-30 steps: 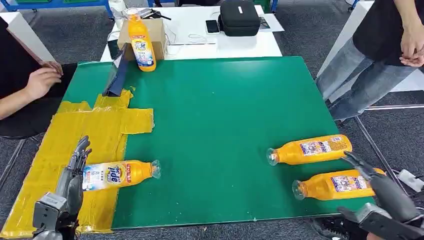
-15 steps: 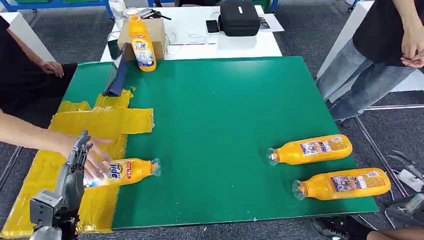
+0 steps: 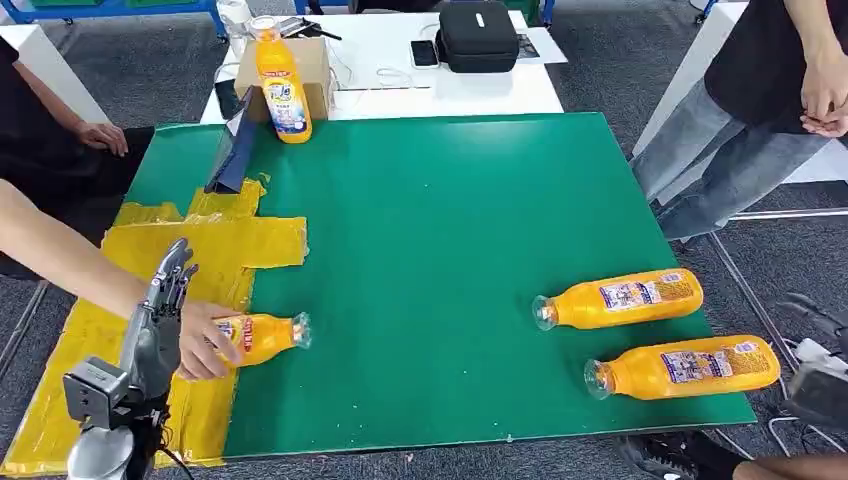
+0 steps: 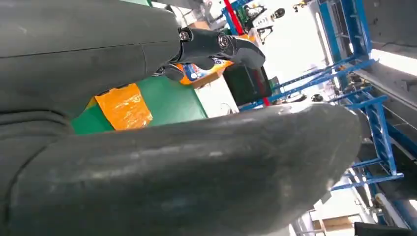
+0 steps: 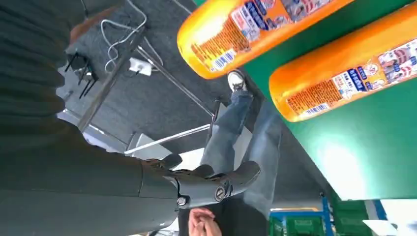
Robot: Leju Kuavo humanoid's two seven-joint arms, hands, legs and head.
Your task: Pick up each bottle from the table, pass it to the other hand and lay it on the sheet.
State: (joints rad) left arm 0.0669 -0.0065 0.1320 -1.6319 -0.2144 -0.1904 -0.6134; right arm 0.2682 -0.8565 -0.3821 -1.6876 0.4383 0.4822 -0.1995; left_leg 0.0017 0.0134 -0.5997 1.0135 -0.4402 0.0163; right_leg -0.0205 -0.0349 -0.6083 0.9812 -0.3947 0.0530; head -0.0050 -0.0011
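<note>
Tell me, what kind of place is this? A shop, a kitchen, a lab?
Most likely a robot test lab or workshop. A green mat patched with yellow tape serves as a work surface, identical orange bottles lie staged on it, and blue metal racking stands behind.

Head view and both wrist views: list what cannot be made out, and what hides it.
- Bottle on the yellow sheet: base end covered by a person's hand and the left hand in the head view.
- Right hand: in the right wrist view, fingers open against the floor; the head view's edge cuts that arm off.
- Left hand's hold: the left wrist view is blocked by its own grey thumb.
- Labels on the two lying bottles: print too small to read.
</note>
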